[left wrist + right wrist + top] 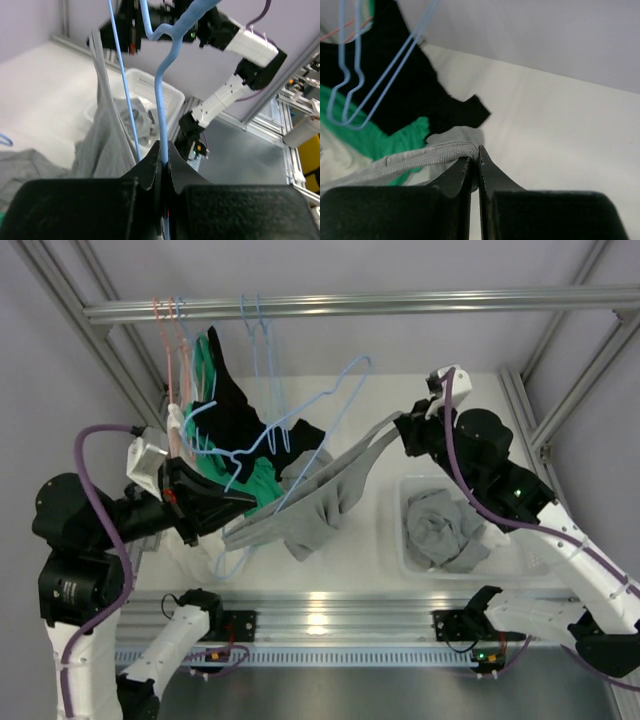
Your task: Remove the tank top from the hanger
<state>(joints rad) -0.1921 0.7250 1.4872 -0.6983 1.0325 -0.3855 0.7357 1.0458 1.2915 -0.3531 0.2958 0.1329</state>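
A light blue wire hanger (318, 405) slants above the table, and a grey tank top (305, 508) hangs from it. My left gripper (238, 503) is shut on the hanger's shoulder; the left wrist view shows the blue wire (160, 105) pinched between the fingers (163, 150), with the grey cloth (102, 145) beside it. My right gripper (402, 432) is shut on the tank top's strap and holds it stretched to the right. In the right wrist view the ribbed grey strap (420, 160) ends between my closed right gripper (475, 159).
A clear bin (410, 540) at right holds grey garments (445, 530). Black (240, 410) and green (262, 480) clothes and empty blue hangers hang at back left. Pink (165, 330) and blue (260, 335) hangers hang on the metal rail (400, 303).
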